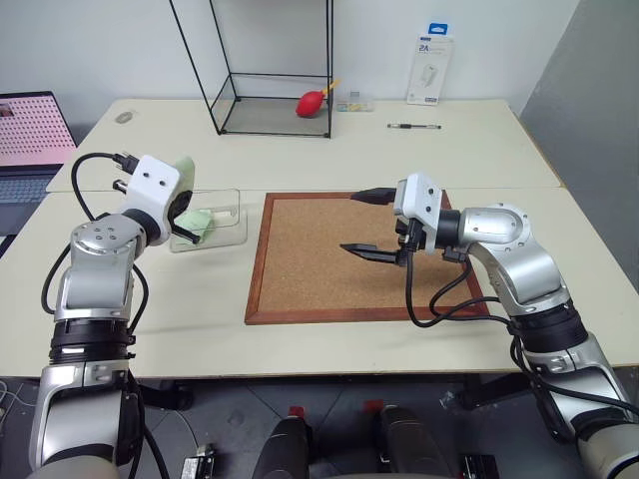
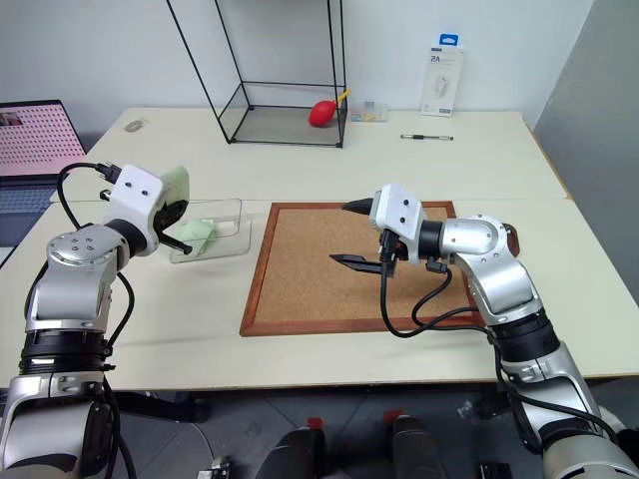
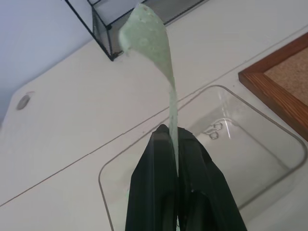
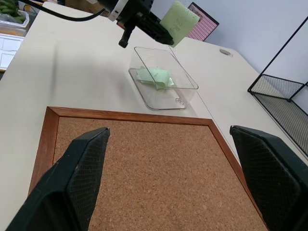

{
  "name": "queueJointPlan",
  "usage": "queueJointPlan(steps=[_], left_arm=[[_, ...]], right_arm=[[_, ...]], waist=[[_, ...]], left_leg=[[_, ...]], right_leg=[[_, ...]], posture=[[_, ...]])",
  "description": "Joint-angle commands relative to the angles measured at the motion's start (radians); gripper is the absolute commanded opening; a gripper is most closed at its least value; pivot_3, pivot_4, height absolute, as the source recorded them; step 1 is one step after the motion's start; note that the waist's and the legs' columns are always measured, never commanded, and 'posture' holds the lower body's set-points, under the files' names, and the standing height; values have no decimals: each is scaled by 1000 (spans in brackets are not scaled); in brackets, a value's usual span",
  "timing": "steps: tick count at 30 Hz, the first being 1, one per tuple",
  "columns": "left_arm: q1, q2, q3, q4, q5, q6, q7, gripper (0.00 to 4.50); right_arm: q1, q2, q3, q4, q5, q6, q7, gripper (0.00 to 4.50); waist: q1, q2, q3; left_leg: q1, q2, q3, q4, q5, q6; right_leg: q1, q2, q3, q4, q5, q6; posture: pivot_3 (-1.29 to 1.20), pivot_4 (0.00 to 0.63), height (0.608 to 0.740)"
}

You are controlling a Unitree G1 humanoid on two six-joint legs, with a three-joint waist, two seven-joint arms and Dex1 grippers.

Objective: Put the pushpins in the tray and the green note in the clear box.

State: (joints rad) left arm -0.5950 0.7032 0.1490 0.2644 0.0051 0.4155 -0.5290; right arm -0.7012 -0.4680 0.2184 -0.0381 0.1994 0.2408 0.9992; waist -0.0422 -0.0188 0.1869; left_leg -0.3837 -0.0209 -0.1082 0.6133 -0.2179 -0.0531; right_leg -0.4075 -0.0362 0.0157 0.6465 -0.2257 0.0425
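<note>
Left gripper (image 3: 175,139) jaws clenched on green note (image 3: 149,38) over clear box (image 3: 269,144). Thin, floppy paper; pinch by edge. Right gripper (image 1: 371,222) jaws released, w/ nothing held.

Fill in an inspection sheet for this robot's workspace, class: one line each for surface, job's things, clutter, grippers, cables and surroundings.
Surface: pale table; wood-framed corkboard lies flat on it.
Job's things: green note pinched in the left gripper, above the clear box; another green slip already lies inside the box. Pushpins and tray: nothing seen.
Clutter: wire-framed glass case with a red object inside it, pen, white package.
Grippers: left shut on the note; right gripper open over the corkboard, holding nothing.
Cables: black cables loop along both arms.
Surroundings: laptop at the table's left edge; white wall behind.
</note>
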Motion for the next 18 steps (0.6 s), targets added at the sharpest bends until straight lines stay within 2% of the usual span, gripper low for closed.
queueJointPlan(steps=[1,4,18], left_arm=[[-25,4,33,11,-21,44,27,0],[-28,0,35,27,-38,66,31,0],[-27,-3,29,12,-83,86,43,2503]], right_arm=[[-34,6,-13,-25,1,-7,-11,4248],[-34,9,-13,-28,0,-5,-12,4248],[-40,10,-15,-19,-4,-10,-13,4273]], waist=[[0,0,0],[1,0,0],[1,0,0]], left_leg=[[0,0,0,0,0,0],[0,0,0,0,0,0],[0,0,0,0,0,0]], right_leg=[[0,0,0,0,0,0],[0,0,0,0,0,0],[0,0,0,0,0,0]], posture=[[0,150,740],[0,150,740],[0,150,740]])
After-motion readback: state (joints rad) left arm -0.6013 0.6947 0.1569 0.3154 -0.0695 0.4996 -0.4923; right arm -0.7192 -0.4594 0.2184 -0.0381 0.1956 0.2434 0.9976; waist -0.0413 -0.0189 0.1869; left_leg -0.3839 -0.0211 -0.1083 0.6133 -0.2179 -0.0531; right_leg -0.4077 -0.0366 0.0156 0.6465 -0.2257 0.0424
